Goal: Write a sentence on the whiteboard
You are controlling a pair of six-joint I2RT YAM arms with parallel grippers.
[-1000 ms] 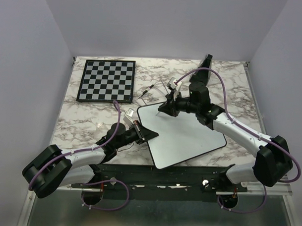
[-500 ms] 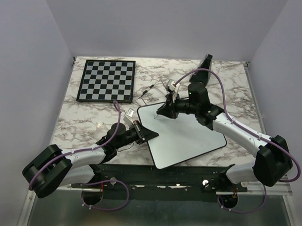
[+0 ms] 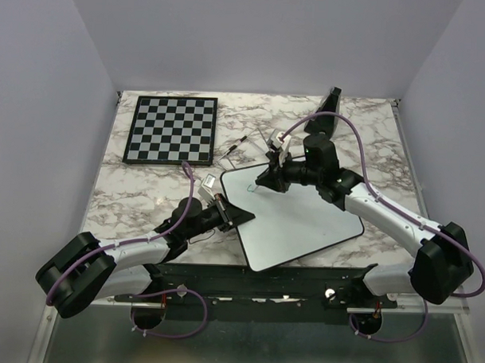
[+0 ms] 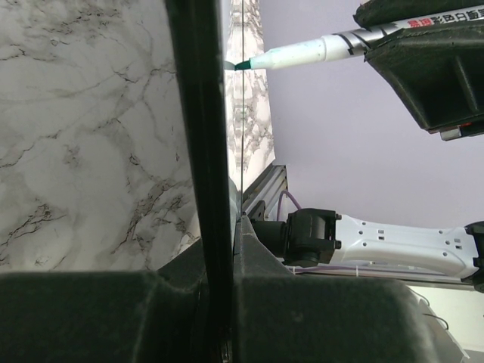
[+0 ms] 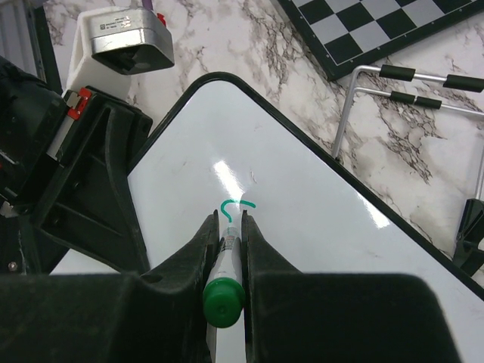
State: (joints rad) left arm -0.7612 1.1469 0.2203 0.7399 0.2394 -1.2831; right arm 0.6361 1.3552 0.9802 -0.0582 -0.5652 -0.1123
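Left gripper (image 3: 243, 216): closed tight on near-left rim of whiteboard (image 3: 305, 223); from left wrist, black rim running straight up between the fingers.
Whiteboard: held up off marble table (image 3: 138, 198), turned at an angle, just ahead of both arm bases, about mid-table.
Right gripper (image 5: 231, 227): clamped on marker (image 5: 224, 296), green butt end toward the wrist camera, tip down on the board near its far-left corner.
Marker label: red patch with pale characters, then dark characters along the barrel, seen from left wrist; too small to read.
Sentence (image 5: 237, 205): one short teal hooked stroke right at the marker tip; not legible as a letter.
Wire stand (image 5: 412, 82): bare metal legs with black sleeves, lying on table just beyond the board's far edge, near a chessboard corner.
Chessboard (image 3: 171, 130): black-and-white squares, far left of table, apart from whiteboard.
Black wedge (image 3: 330, 100): upright at far table edge, right of centre.
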